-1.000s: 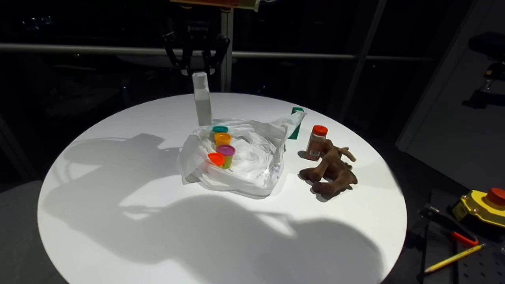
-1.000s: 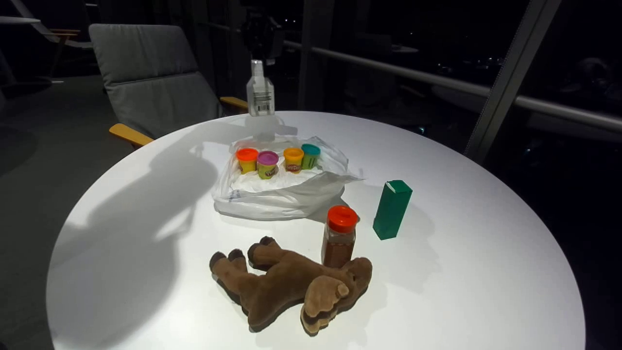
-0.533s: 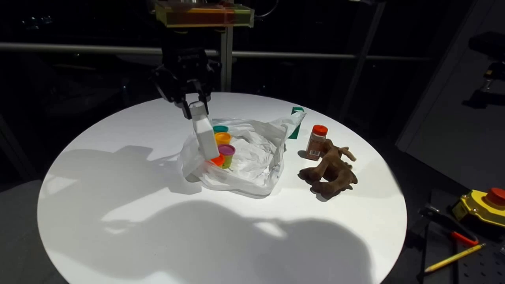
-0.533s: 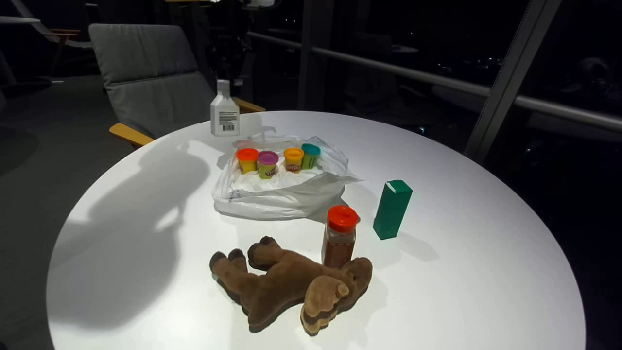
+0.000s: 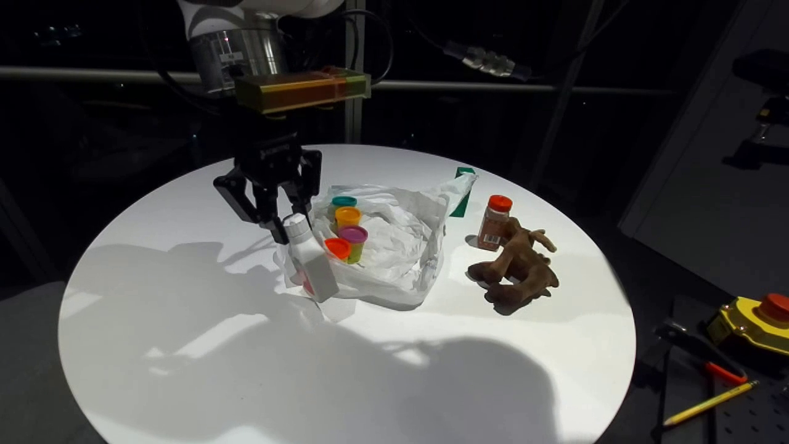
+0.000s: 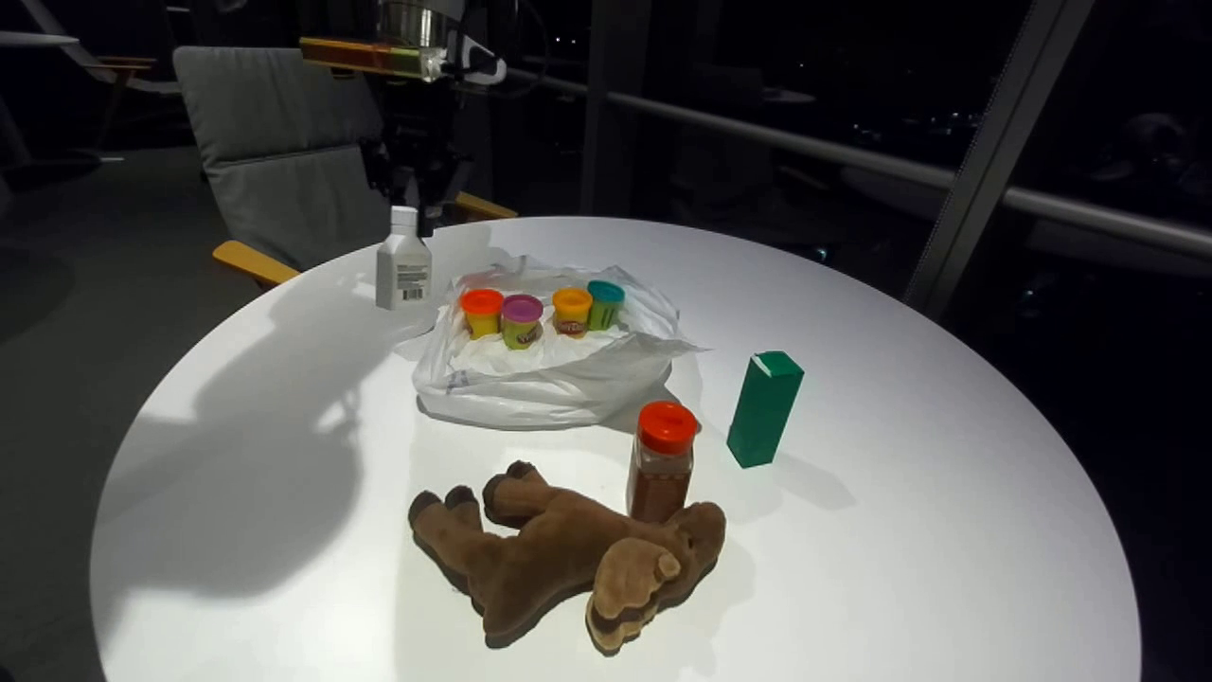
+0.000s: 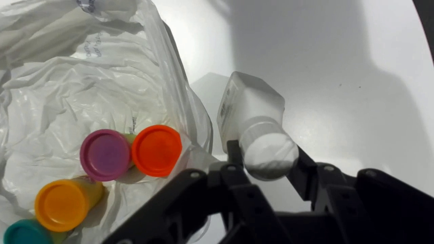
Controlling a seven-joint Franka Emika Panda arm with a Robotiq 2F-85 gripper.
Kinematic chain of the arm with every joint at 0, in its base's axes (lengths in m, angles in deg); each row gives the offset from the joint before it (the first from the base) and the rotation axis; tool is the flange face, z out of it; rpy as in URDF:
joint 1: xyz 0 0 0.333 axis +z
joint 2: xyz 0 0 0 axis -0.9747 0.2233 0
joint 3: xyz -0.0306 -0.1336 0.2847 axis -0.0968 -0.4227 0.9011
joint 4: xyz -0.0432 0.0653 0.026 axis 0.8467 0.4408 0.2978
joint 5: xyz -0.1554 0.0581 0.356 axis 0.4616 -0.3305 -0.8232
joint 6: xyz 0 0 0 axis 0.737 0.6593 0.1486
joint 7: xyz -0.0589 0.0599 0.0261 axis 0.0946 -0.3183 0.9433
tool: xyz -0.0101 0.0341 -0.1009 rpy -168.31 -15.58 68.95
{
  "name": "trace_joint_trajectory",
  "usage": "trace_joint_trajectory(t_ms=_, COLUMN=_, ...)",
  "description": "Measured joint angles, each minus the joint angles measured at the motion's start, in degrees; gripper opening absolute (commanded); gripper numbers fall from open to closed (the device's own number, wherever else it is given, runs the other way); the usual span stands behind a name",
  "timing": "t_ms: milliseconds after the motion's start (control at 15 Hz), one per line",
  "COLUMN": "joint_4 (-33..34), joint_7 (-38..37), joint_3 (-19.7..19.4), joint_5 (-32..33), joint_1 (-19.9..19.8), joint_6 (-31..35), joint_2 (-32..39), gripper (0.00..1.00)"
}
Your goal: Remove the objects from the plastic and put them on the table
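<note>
We saw the fingers (image 7: pixel 234 151) pinching the white bottle (image 7: pixel 255 104) near its top, with four cups (image 7: pixel 105 155) inside the plastic bag (image 7: pixel 81 98) at nine o'clock in the wrist view, while an exterior view added what that missed, the brown plush animal (image 5: pixel 523 272) at three o'clock.

In an exterior view I see a grey padded chair (image 6: pixel 275 114) with light wooden armrests (image 6: pixel 254 262). In both exterior views a long, pale, round rail (image 6: pixel 776 139) runs before darkness, and here it meets a slanting grey post (image 6: pixel 997 152). In an exterior view I also find a yellow box (image 5: pixel 743 327) bearing a round red button (image 5: pixel 776 306), a yellow pencil (image 5: pixel 710 404) near it, a curved orange-red handle (image 5: pixel 724 374) between the two, and a dark panel dotted with holes (image 5: pixel 749 425).
</note>
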Motion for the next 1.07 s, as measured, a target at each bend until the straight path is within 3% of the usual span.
trace_joint_trajectory(t_ms=400, joint_4=4.17, joint_7=4.71, joint_3=0.03, joint_5=0.04, joint_1=1.58, joint_6=0.24, joint_2=4.10, gripper=0.12)
trace_joint_trajectory(t_ms=933, joint_4=5.14, joint_7=5.13, joint_3=-0.13, joint_5=3.87, joint_1=2.33, joint_6=7.21, joint_2=6.13, gripper=0.12)
trace_joint_trajectory(t_ms=1000, joint_4=5.14, joint_7=5.13, joint_3=-0.13, joint_5=4.27, joint_1=2.42, joint_6=8.18, joint_2=6.26, gripper=0.42)
trace_joint_trajectory(t_ms=1067, joint_4=5.12, joint_7=5.13, joint_3=-0.13, joint_5=4.54, joint_1=2.49, joint_6=9.06, joint_2=6.36, gripper=0.62)
